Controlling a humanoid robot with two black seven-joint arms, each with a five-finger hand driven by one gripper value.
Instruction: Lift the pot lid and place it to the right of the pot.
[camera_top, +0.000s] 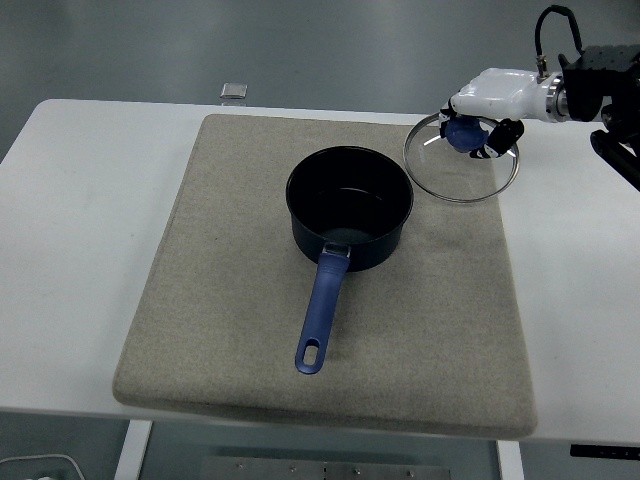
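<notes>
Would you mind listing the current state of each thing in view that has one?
Pot: uncovered, upright on the mat, handle toward the near edge.
Lid: off the pot, held by its blue knob over the mat's far right corner; whether it touches the mat is unclear.
Right hand: shut on the lid's knob.
Left hand: not in view.
</notes>
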